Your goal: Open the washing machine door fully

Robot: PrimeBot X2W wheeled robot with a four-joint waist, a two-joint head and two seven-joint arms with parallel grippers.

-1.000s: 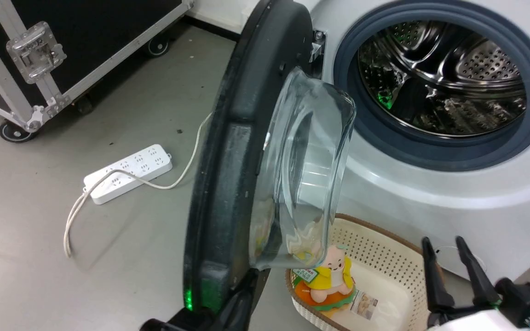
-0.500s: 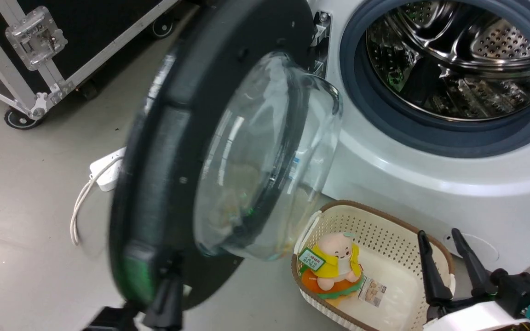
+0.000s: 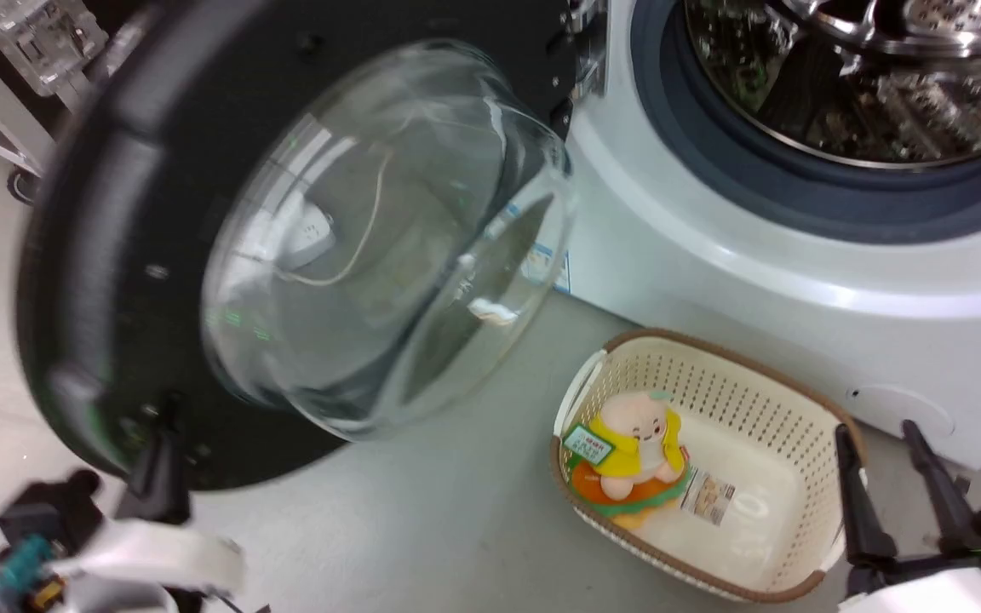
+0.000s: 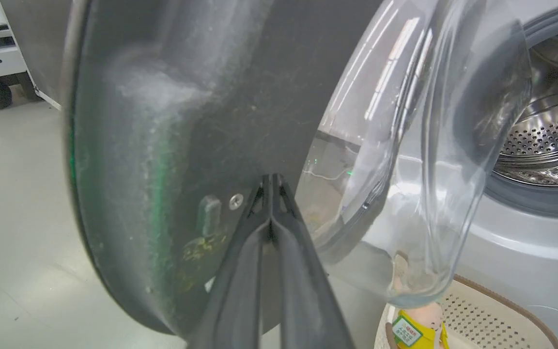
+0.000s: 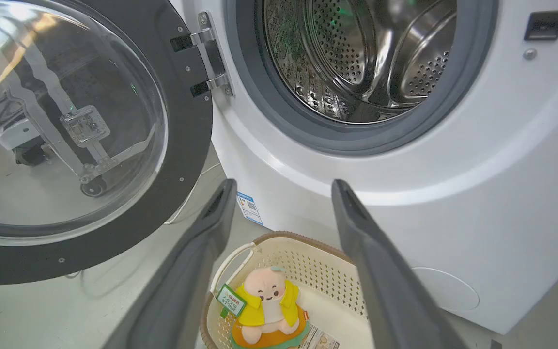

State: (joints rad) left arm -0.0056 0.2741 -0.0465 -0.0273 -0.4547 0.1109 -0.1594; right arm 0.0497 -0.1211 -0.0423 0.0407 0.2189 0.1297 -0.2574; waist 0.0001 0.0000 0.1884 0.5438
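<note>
Door (image 3: 116, 213) hangs wide open at nine o'clock of the washer (image 3: 754, 281). Left gripper (image 4: 271, 182), jaws pinched together, noses its inner face near six o'clock. Right gripper (image 3: 874, 430) gapes empty beside the basket (image 3: 686, 340). Danger: closed tips skidding off the glossy plastic, door drifting shut.

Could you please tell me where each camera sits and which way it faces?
Head view: on the head, looking down at the washing machine door, the washing machine and a basket; left gripper lower left, right gripper lower right.
Left wrist view: on the left wrist, looking along shut fingers at the door's black rim.
Right wrist view: on the right wrist, looking between open fingers at the basket.
All three share the door.
</note>
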